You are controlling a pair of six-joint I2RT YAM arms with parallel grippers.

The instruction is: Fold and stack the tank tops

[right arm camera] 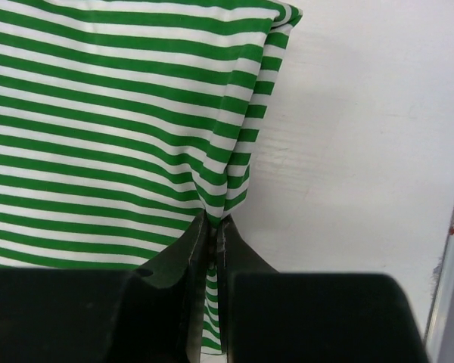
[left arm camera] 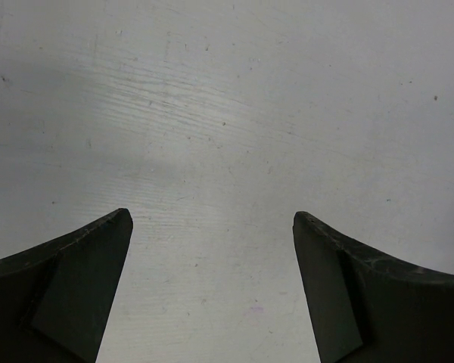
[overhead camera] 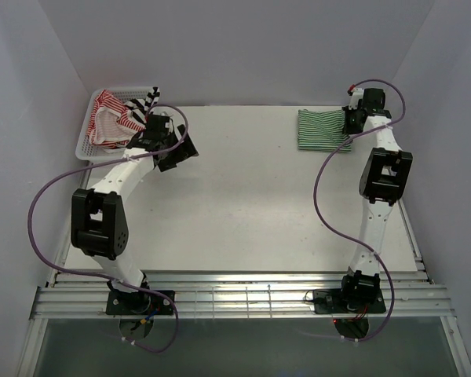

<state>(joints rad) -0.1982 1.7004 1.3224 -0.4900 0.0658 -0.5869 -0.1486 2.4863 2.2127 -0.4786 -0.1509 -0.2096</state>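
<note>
Stage: one garment folded, two waiting. The green-and-white tank top (overhead camera: pixel 322 129) lies flat and folded at the far right of the table (overhead camera: pixel 243 212). Its right edge is clenched between the shut jaws of the right gripper (right arm camera: pixel 212 227). Cloth rises into a small peak at the pinch, so the arm is probably squaring the fold or about to let go, though which cannot be told. Placement near the far edge plausibly marks this spot as the base of the stack. The left gripper (left arm camera: pixel 212 219), fingers spread and empty, hangs over bare tabletop near the white mesh basket (overhead camera: pixel 90 149) in the far left corner. There the red-and-white top (overhead camera: pixel 110 122) and the black-and-white top (overhead camera: pixel 151 100) lie crumpled, presumably next to be fetched. Surface: pale, matte, faintly scuffed. Room: plain white walls (overhead camera: pixel 235 47) on three sides; a ribbed metal rail (overhead camera: pixel 235 298) carries both arm bases at the near edge.
</note>
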